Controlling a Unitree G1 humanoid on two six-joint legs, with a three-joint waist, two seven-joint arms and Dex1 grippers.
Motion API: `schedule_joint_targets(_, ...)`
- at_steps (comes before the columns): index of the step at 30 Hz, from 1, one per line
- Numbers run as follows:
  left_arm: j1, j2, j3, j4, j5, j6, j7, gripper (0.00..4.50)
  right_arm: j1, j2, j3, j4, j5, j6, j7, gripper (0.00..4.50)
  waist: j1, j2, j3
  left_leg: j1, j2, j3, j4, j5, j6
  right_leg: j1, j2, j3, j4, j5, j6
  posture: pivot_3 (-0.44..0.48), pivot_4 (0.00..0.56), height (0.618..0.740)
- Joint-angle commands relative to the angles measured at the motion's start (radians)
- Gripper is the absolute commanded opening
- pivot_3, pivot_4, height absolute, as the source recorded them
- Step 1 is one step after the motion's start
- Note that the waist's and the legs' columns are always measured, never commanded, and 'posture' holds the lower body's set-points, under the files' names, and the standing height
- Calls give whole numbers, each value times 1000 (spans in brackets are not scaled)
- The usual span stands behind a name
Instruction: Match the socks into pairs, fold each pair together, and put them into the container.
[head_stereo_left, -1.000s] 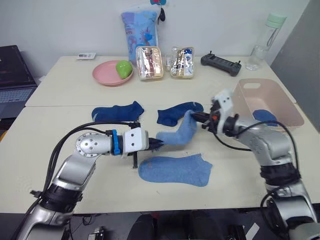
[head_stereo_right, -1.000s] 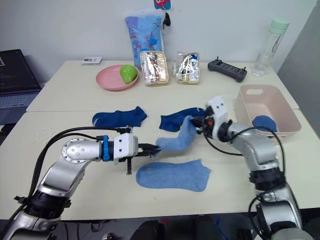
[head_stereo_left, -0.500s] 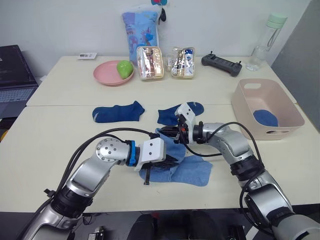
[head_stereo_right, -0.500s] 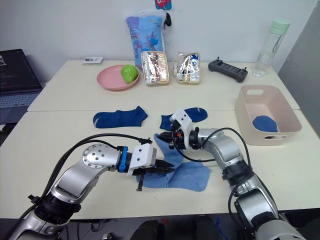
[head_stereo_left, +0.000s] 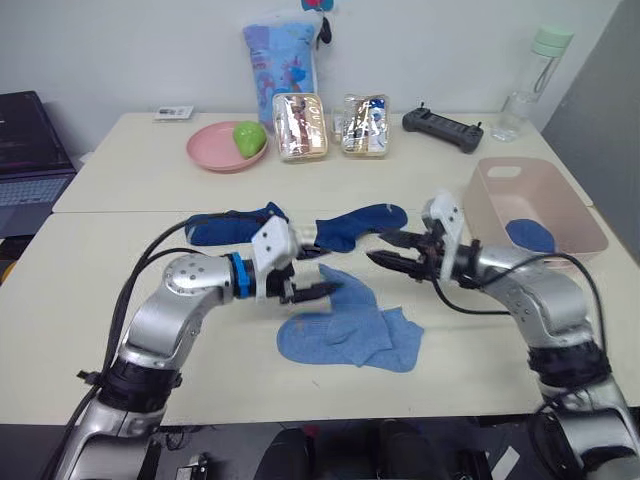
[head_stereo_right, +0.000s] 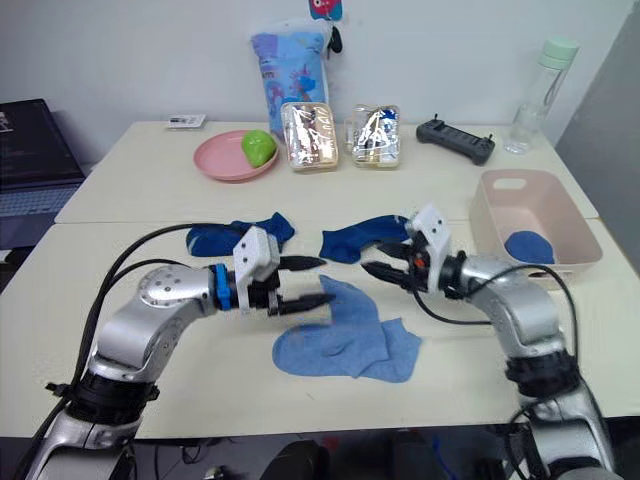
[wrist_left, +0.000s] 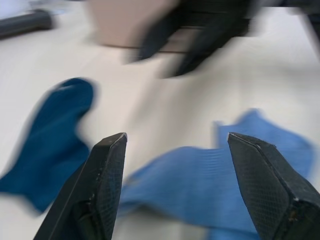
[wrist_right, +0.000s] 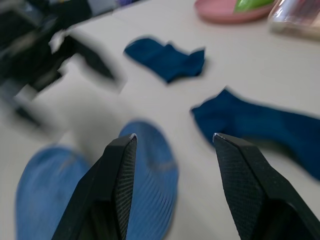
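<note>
Two light blue socks (head_stereo_left: 350, 328), soft ribbed knit, lie overlapped and rumpled on the near part of the pale matte table (head_stereo_left: 120, 250), one draped slantwise across the other. Above them the left gripper (head_stereo_left: 322, 272) and the right gripper (head_stereo_left: 388, 250) face each other across a gap, each with its two black, tapered, cross-hatched fingers spread apart and holding nothing. Behind the left gripper a dark navy sock (head_stereo_left: 232, 224) lies flat, partly hidden by the arm; a second dark navy sock (head_stereo_left: 358, 224) lies flat between the two grippers, farther back on the table. The container (head_stereo_left: 575, 205), a pale pink rectangular plastic tub with rounded corners, sloping walls and slot handles, stands on the table at the robot's right, just beyond the right arm; a rounded bundle of blue sock (head_stereo_left: 527, 234) rests on its floor. Along the far edge stand a round pink plate (head_stereo_left: 210, 150) carrying a glossy green fruit (head_stereo_left: 248, 137), two clear rounded snack boxes (head_stereo_left: 299, 127) set side by side, a printed blue pouch (head_stereo_left: 281, 55) upright behind them, a black handheld controller (head_stereo_left: 442, 127), and a clear bottle (head_stereo_left: 532, 82) with a pale green cap.
</note>
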Motion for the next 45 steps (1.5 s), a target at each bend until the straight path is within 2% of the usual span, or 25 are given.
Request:
schedule_joint_targets(1,-37,-16,24,105,49,-67,55,3331,134,-95,-1,-207,97,100,53,2622,4,0,0,-1,0,0,0,0,0,0,0,0,-1,0,0,0,150,740)
schedule_joint_targets(6,-71,-41,-35,267,124,-175,34,3331,269,-137,63,-276,86,111,34,2622,2,0,0,-2,0,1,0,0,0,0,0,1,-1,0,1,0,150,740)
schedule_joint_targets(11,-115,-103,-77,356,147,-222,8,3331,270,-124,110,-244,49,95,3,2622,5,-1,0,0,0,0,2,0,0,0,0,0,1,0,1,0,150,740)
schedule_joint_targets(15,-121,-108,-105,385,166,-257,-43,3331,284,-123,124,-246,35,95,-16,2622,4,-1,0,0,0,1,2,0,0,0,0,0,1,0,1,0,150,740)
schedule_joint_targets(18,-118,-85,-89,380,164,-262,-67,2767,299,-128,110,-247,29,94,-38,2622,4,-1,0,-1,0,0,2,0,0,0,0,0,0,0,1,0,150,740)
schedule_joint_targets(21,-115,-61,-73,364,143,-239,-102,1834,314,-136,77,-260,49,103,-40,2622,4,-1,0,-1,0,0,1,0,0,0,0,0,0,0,1,0,150,740)
schedule_joint_targets(30,-85,-28,-87,350,141,-213,-183,1834,323,-141,22,-276,84,154,-74,2622,5,-1,0,-1,0,0,2,0,0,0,0,0,0,0,1,0,150,740)
schedule_joint_targets(33,-124,-82,-35,348,86,-151,-140,1834,312,-124,32,-279,92,168,-84,2622,7,-1,0,-1,0,0,2,0,0,0,0,0,0,0,1,0,150,740)
schedule_joint_targets(39,-210,-81,-19,384,22,-79,-221,1834,316,-140,24,-286,109,173,-76,2622,13,-1,0,-3,0,-1,5,0,0,0,0,-1,1,0,1,0,150,740)
schedule_joint_targets(42,-269,-110,-5,462,33,-101,-193,1834,306,-140,26,-282,108,174,-80,2622,14,-1,0,-3,-1,-1,6,0,0,0,0,-2,1,0,1,0,150,740)
schedule_joint_targets(45,-286,-126,-52,519,91,-162,-195,1834,298,-134,36,-280,105,175,-87,2622,14,-1,0,-3,-1,-2,6,0,0,0,0,-2,1,0,1,0,150,740)
